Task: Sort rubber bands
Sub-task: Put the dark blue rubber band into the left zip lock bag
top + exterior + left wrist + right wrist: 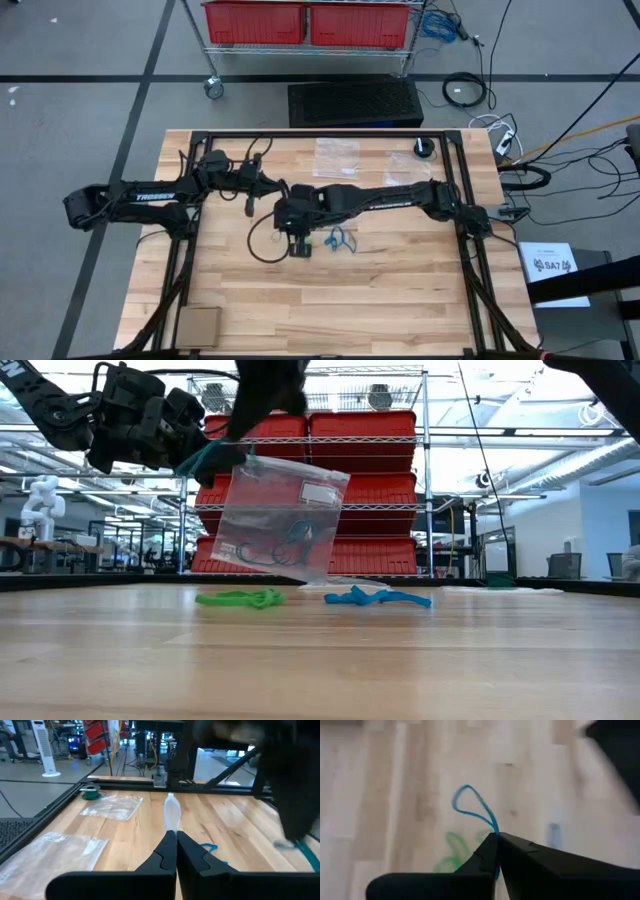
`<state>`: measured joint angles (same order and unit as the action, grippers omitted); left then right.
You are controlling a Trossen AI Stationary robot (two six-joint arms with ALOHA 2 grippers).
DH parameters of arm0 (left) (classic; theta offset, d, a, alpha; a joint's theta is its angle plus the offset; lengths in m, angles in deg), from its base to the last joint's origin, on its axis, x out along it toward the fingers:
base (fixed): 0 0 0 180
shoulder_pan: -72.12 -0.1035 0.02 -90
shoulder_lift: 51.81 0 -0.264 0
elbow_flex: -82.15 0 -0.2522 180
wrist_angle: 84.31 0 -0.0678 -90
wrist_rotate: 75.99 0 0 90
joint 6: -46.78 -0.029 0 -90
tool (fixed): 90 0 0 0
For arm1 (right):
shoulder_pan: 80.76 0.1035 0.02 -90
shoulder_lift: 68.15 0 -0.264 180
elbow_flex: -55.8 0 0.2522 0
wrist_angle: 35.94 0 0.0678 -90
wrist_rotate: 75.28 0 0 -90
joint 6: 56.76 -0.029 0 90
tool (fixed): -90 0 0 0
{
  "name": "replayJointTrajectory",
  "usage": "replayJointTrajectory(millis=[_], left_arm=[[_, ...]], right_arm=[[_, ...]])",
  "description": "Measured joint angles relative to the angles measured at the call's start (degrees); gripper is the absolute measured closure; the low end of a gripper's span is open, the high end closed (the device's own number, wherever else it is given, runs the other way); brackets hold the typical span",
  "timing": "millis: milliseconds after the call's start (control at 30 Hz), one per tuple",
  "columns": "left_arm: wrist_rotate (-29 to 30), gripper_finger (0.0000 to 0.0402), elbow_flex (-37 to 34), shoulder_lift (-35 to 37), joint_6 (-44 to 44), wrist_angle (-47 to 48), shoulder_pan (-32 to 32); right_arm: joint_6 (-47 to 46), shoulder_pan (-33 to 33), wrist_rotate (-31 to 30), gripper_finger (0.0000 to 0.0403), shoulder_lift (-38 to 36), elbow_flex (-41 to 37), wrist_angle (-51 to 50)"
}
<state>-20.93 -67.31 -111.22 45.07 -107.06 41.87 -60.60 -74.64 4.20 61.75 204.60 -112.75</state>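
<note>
On the pale wooden tabletop (320,660), nearest the low camera, a tangle of thin green rubber bands (241,598) is lying at about eight o'clock of a loose blue rubber band tangle (377,597), the two apart. Above them, a clear plastic zip bag (283,520) with dark and blue loops inside is hanging off the tabletop, pinched at its top edge by the left end effector (176,840), whose fingers are pressing fully together on the plastic. The right end effector (496,840) is hovering near the tabletop's centre, at about six o'clock of the left one, its fingers closing tight on a single thin blue rubber band loop (472,807) that is sticking out beyond the tips. Farther back, two empty clear plastic bags (337,152) are lying flat toward twelve o'clock.
</note>
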Motion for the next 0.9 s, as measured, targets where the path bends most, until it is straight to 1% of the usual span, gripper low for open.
replayJointTrajectory(millis=[100, 200, 300, 567, 700, 900], left_arm=[[-0.86, 0.0401, 0.00, 0.00, 0.36, -0.01, 0.29], [-1.95, 0.0401, 0.00, 0.00, 0.37, -0.21, 0.64], [-2.17, 0.0401, 0.00, 0.00, 0.38, -0.24, 0.82], [-2.49, 0.0401, 0.00, 0.00, 1.04, -0.26, 0.82], [-2.49, 0.0401, 0.00, 0.00, 1.19, -0.20, 0.82], [-2.49, 0.0401, 0.00, 0.00, 1.28, -0.22, 0.82]], right_arm=[[1.47, -0.13, -5.41, 0.0399, -2.73, -1.31, -2.87], [1.58, -0.46, -11.14, 0.0401, -4.69, -1.30, -7.27], [2.16, -0.64, -16.35, 0.0401, -6.25, -1.32, -9.32], [5.61, -0.93, -20.62, 0.0402, -6.81, -1.34, -13.10], [6.10, -0.79, -25.49, 0.0402, -7.13, -1.37, -13.76], [6.55, -0.84, -25.70, 0.0403, -7.92, -1.29, -13.38]])
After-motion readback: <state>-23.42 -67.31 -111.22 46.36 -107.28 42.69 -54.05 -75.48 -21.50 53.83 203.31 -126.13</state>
